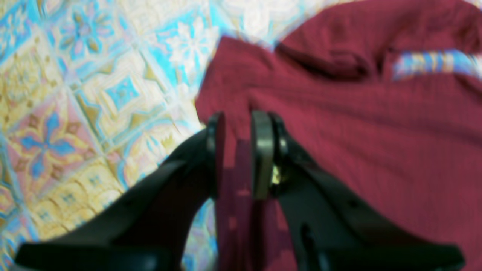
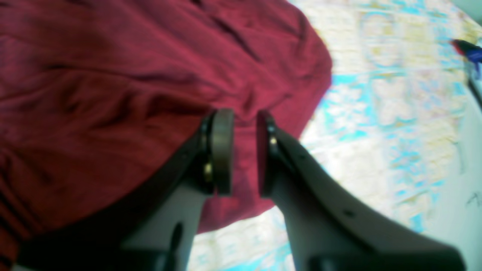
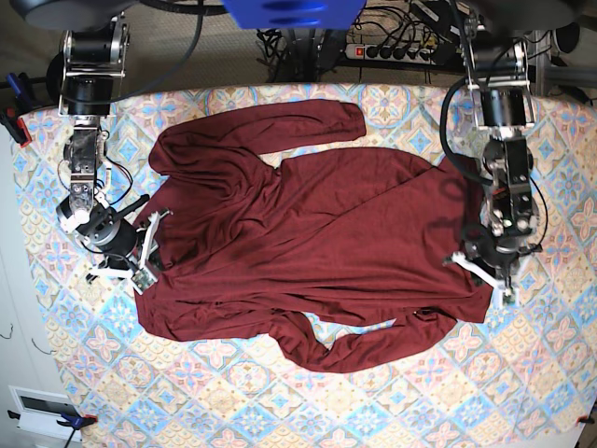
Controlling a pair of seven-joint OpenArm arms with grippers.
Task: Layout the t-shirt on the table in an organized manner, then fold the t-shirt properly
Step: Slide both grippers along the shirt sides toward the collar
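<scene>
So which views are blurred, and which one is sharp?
Left wrist: soft all over, t-shirt and table smeared. Right wrist: also blurred, the table washed out bright at the right. Base: sharp and evenly lit.

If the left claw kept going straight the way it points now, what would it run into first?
Most likely the dark maroon knit t-shirt: the left claw has nothing between its pads, and cloth lies ahead. Beyond that, the pastel diamond-tiled table, though depth is unclear.

Beyond the far edge, a grey floor (image 3: 215, 51) with tangled cables (image 3: 392, 23) and a power strip (image 3: 396, 51)
</scene>
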